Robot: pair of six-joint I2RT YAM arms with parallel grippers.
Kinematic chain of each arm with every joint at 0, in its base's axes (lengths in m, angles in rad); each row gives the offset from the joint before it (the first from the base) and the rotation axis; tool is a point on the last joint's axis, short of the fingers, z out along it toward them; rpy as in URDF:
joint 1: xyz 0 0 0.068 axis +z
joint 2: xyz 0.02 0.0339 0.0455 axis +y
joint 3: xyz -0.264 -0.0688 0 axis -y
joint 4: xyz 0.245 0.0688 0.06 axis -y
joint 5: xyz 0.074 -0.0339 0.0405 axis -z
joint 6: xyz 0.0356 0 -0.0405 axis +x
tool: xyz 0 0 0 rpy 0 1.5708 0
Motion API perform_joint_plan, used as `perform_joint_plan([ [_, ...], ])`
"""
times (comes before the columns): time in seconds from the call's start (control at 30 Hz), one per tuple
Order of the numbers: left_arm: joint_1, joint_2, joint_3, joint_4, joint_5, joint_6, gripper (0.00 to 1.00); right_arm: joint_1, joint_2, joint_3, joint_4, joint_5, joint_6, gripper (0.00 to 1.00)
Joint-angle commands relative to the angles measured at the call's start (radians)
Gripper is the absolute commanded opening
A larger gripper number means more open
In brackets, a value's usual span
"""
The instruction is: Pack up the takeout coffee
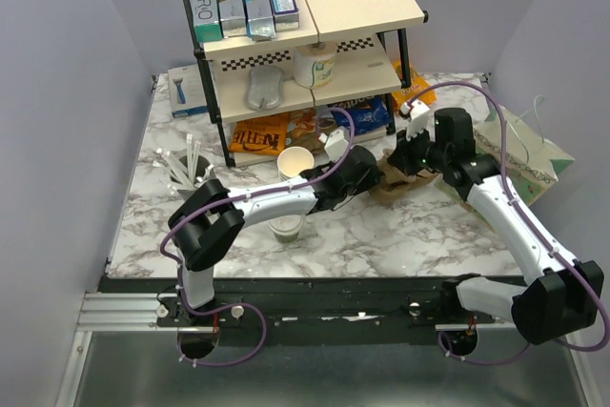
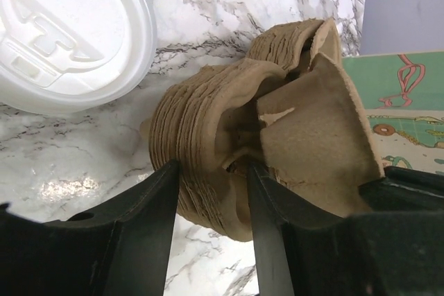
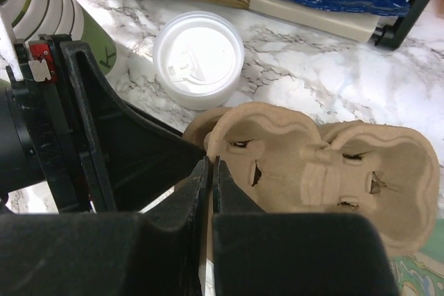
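Currently, R pincer (image 3: 211, 163) is nipped together on rim of top carrier (image 3: 326, 171); L pincer (image 2: 211, 192) clamps carrier stack (image 2: 198, 143) under it, prob. to hold it down while one peels off. Takeout coffee (image 3: 198, 57), lidded, stands on worktop (image 3: 312, 81) just beside stack, not yet packed.

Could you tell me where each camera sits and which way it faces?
Top external: above and behind the bases, looking down at the table; left arm and right arm show.
Left wrist: looking along the left gripper at the cardboard carriers and white lid.
Right wrist: looking down past the right gripper, shut on the carriers' rim.
Both wrist views share carriers and lid.
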Motion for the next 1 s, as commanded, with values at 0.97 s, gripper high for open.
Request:
perform_joint_plan([
  [0.97,0.001,0.088,0.068,-0.048,0.041,0.022,0.52,0.004,-0.171,0.075,0.173,0.037,0.078,0.01],
])
